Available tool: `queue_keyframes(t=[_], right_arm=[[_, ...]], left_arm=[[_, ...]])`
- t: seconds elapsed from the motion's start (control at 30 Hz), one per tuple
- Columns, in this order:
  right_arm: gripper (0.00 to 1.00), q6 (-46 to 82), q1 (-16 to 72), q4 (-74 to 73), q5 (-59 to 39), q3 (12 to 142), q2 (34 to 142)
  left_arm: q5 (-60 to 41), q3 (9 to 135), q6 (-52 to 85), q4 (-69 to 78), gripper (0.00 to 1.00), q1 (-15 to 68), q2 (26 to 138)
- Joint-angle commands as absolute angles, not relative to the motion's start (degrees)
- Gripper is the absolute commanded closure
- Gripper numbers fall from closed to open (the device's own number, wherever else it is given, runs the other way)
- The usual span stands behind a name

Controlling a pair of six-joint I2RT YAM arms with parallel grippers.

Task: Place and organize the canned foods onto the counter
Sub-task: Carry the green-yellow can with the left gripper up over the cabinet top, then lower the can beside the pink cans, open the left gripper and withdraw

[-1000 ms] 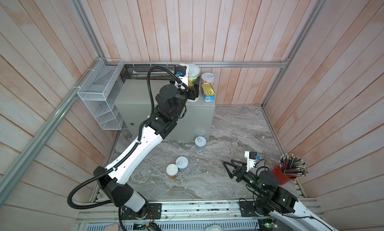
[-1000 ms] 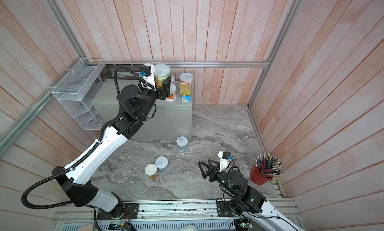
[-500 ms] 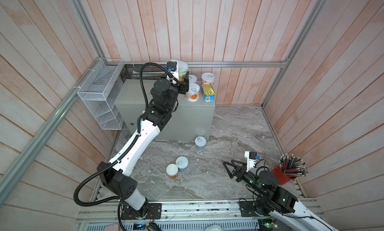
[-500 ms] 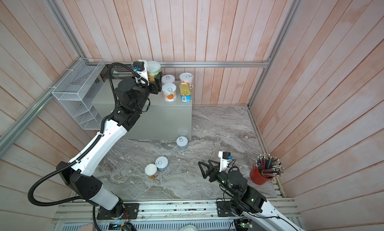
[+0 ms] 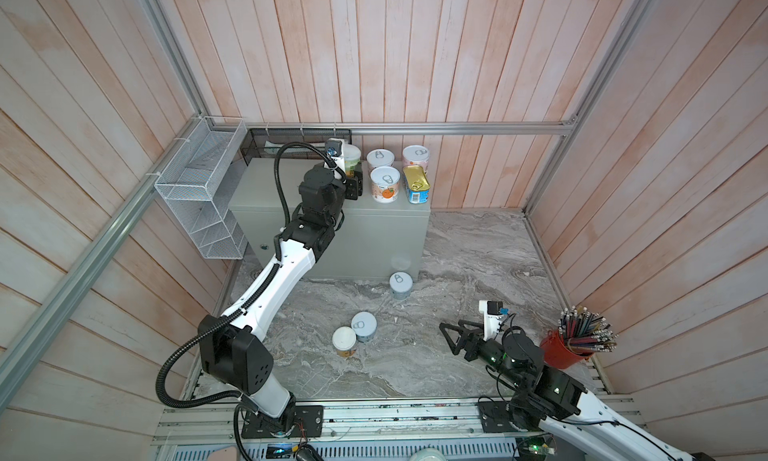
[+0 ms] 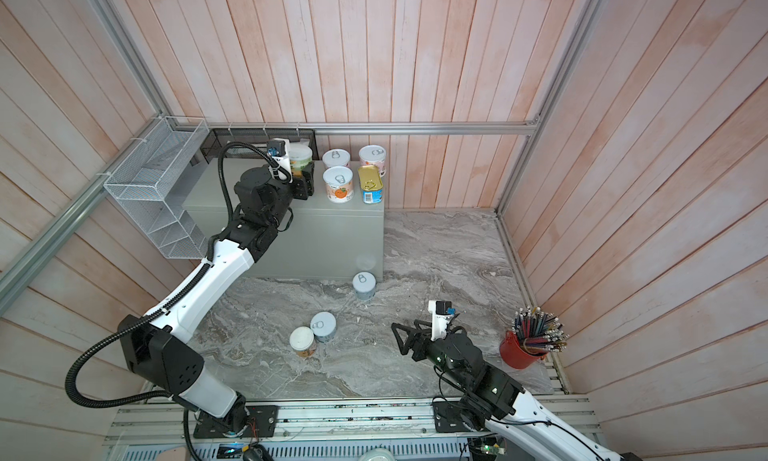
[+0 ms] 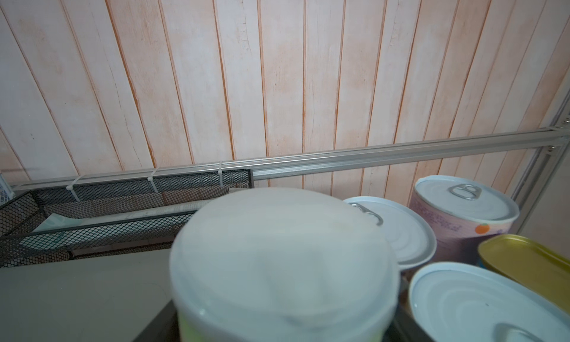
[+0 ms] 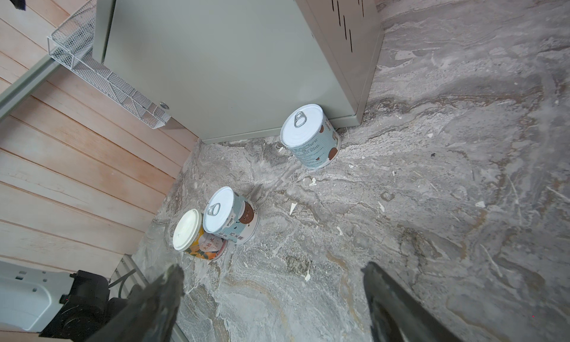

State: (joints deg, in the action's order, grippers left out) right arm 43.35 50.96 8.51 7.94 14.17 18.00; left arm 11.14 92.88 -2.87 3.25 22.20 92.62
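Left gripper (image 5: 354,176) clamps the green-labelled can (image 5: 350,155) at upper middle of the frame, over the worktop (image 5: 262,189), apparently to row it beside four placed cans (image 5: 385,183); right gripper (image 5: 449,338) gapes empty.

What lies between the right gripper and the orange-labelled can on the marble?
Only bare, flecked marble between right gripper and orange-labelled can, per the right wrist view.

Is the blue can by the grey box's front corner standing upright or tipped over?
Upright: the blue can has its pull-tab lid up and base flat on the marble.
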Motion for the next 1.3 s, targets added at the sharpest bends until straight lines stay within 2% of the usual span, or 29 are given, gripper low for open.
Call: queue_keyframes(t=[0.0, 0.63, 0.67, 0.73, 0.8, 1.27], right_arm=[[0.09, 42.56, 51.09, 7.18, 9.55, 16.82, 18.78], [0.09, 41.69, 51.02, 4.66, 10.89, 18.82, 25.75], [0.09, 41.53, 50.98, 3.94, 10.34, 18.96, 26.45], [0.09, 41.33, 50.99, 3.11, 9.23, 19.21, 27.95], [0.09, 41.32, 50.98, 2.86, 8.18, 19.97, 29.83], [0.09, 38.98, 50.98, 1.9, 7.52, 25.69, 40.44]], left_arm=[[9.26, 92.85, -1.76, 12.84, 0.48, 21.47, 92.8], [-1.27, 93.84, 2.24, 15.09, 0.48, 17.05, 100.25], [-1.73, 94.26, 2.2, 14.37, 0.45, 16.98, 100.56], [-2.49, 95.0, 2.03, 12.97, 0.28, 16.93, 101.0], [-2.81, 94.78, 2.07, 12.71, 0.01, 16.96, 100.75], [4.54, 81.15, 7.79, 16.23, 0.0, 17.42, 88.52]])
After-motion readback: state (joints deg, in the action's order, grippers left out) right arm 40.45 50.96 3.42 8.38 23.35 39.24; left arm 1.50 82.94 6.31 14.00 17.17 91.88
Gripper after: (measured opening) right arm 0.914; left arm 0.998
